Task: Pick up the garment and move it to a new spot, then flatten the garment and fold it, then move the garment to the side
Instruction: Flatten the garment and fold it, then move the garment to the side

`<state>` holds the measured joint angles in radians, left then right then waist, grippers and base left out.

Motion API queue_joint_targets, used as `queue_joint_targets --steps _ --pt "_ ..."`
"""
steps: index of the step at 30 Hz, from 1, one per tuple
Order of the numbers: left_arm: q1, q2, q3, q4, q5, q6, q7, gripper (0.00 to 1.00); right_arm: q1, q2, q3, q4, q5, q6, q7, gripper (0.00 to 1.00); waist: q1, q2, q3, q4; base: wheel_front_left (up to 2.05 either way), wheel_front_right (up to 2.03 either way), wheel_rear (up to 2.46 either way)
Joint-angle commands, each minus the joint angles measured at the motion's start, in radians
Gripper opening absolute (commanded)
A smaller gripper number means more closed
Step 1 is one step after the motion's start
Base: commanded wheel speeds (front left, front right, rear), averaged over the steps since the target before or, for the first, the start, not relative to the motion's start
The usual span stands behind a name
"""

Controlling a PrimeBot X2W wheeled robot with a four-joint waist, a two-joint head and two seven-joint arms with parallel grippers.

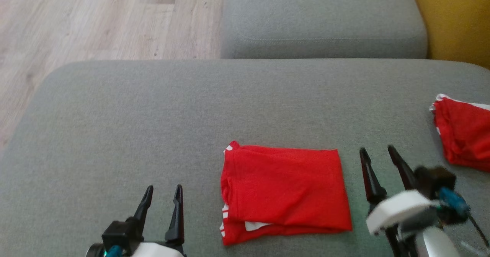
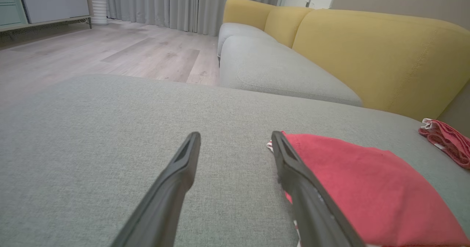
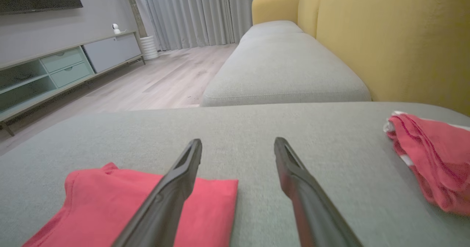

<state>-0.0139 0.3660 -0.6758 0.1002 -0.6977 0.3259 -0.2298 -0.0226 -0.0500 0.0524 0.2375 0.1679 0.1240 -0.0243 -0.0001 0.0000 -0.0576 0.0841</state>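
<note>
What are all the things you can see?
Folded red cloth garment: one, red, middle of the near cushion.
Rumpled red-and-white cloth garment: one, red, cushion's right edge.
Wide grey fabric cushion: one, grey, under both garments.
Grey sofa seat: one, grey, beyond the cushion.
Yellow sofa back: one, yellow, far right.
Pale wooden floor: one, light brown, far left.
Left gripper: one, dark, open, left of folded garment.
Right gripper: one, dark, open, right of it.

The left gripper is pointing low across the grey sofa cushion, its two dark fingers standing apart with nothing between them. The folded red garment is lying flat behind the finger on the view's right. A second red garment is lying crumpled well apart, near the yellow backrest.
</note>
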Motion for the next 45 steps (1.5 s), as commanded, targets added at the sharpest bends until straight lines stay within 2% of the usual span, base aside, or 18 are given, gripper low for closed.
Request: queue_joint_targets --steps 1,11,33,38,45 --pt "-0.029 0.006 0.050 -0.018 -0.004 0.004 -0.013 1.00 -0.012 0.000 0.016 -0.049 0.007 0.007 -0.014 1.00 0.0001 0.0000 -0.008 -0.008 0.00 0.00 0.00" --pt "0.028 0.015 0.100 0.003 -0.003 0.008 -0.027 1.00 0.110 0.000 -0.009 -0.105 0.022 0.007 -0.025 1.00 0.0001 0.0000 -0.020 -0.018 0.00 0.00 0.00" --pt "0.017 0.015 0.104 0.014 0.013 -0.003 -0.030 1.00 0.101 0.000 -0.002 -0.101 0.011 0.007 -0.010 1.00 0.0001 0.0000 -0.007 0.002 0.00 0.00 0.00" --pt "0.007 0.012 0.100 0.014 0.015 -0.004 -0.030 1.00 0.064 0.000 -0.008 -0.088 -0.004 0.007 0.051 1.00 0.0001 0.0000 0.009 0.012 0.00 0.00 0.00" --pt "-0.012 0.001 0.099 0.020 0.017 -0.009 -0.029 1.00 -0.011 0.000 -0.013 -0.041 -0.024 0.007 0.241 1.00 0.0001 0.0000 0.042 0.057 0.00 0.00 0.00"
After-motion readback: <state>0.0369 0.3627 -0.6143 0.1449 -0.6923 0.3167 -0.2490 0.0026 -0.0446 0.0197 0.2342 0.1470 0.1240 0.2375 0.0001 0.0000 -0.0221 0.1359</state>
